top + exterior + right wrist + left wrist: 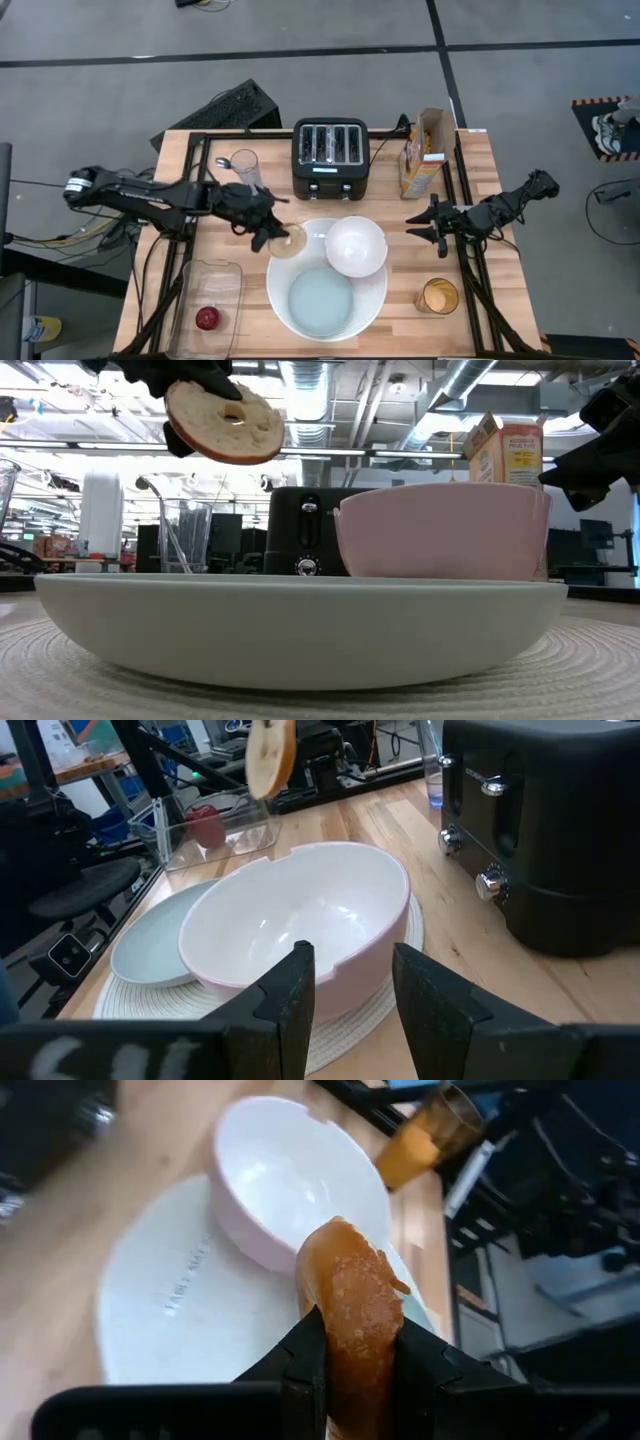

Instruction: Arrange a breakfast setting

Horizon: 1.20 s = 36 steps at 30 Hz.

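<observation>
My left gripper (268,236) is shut on a toasted bagel half (288,240) above the far left rim of the large white mat (370,300) with a pale blue plate on it. The bagel also shows in the low view (224,422) and the right wrist view (270,758). A small white bowl (356,245) sits on the mat's far part. A small red apple (207,318) lies in a clear container (209,290) at the near left. My right gripper (422,224) is open and empty, right of the bowl (300,925). The spoon stands in a clear glass. My left gripper pinches the bagel half between its two fingers, one on each flat face, at the bagel's edge (355,1350). The fingers come slanting from the table's left. The bagel stands on edge, tilted, lifted clear above the mat.
A black toaster (331,158) stands at the far middle, a cereal box (428,152) to its right, a clear glass (246,168) to its left. A glass of orange stuff (438,296) stands at the near right. The plate lies on a round woven mat (600,660).
</observation>
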### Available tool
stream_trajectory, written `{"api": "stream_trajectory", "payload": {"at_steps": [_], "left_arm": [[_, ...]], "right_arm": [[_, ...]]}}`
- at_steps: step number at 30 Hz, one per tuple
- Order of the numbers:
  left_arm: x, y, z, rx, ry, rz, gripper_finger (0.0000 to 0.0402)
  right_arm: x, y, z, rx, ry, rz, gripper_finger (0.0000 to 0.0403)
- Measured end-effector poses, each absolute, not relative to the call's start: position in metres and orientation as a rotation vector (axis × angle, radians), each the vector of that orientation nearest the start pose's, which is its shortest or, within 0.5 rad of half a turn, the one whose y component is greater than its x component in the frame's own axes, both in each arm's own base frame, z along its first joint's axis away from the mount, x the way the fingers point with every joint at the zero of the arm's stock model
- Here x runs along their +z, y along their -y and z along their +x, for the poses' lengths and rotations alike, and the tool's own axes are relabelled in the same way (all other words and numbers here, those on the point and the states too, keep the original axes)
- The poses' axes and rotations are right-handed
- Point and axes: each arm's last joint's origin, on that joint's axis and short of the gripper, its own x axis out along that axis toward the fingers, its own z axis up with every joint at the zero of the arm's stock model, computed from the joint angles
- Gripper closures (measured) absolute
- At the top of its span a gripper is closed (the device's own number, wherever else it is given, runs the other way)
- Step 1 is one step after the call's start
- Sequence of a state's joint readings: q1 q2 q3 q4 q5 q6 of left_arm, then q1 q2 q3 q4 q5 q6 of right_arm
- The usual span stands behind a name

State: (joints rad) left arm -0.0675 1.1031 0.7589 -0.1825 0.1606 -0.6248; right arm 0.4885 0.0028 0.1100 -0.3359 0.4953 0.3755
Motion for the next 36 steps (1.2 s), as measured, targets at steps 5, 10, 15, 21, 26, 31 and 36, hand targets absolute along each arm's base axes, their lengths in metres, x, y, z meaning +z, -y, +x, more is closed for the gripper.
{"api": "stream_trajectory", "payload": {"at_steps": [5,10,15,21,26,31,36], "left_arm": [[0.252,0.037,0.242,-0.107,-0.617,-0.670,0.0345],[0.235,0.056,0.252,-0.104,-0.669,-0.656,0.0345],[0.222,0.071,0.263,-0.123,-0.694,-0.683,0.0345],[0.209,0.083,0.273,-0.142,-0.701,-0.710,0.0345],[0.199,0.093,0.280,-0.159,-0.708,-0.750,0.0345],[0.192,0.101,0.285,-0.178,-0.708,-0.793,0.0345],[0.184,0.108,0.290,-0.196,-0.699,-0.819,0.0341]], "right_arm": [[0.169,-0.027,0.081,-0.045,-0.197,0.266,0.0243],[0.169,-0.027,0.081,-0.044,-0.197,0.266,0.0243],[0.169,-0.027,0.081,-0.045,-0.197,0.266,0.0243],[0.169,-0.027,0.081,-0.045,-0.197,0.266,0.0243],[0.169,-0.027,0.081,-0.045,-0.197,0.266,0.0243],[0.169,-0.027,0.081,-0.045,-0.198,0.266,0.0243],[0.169,-0.027,0.081,-0.044,-0.197,0.266,0.0243]]}}
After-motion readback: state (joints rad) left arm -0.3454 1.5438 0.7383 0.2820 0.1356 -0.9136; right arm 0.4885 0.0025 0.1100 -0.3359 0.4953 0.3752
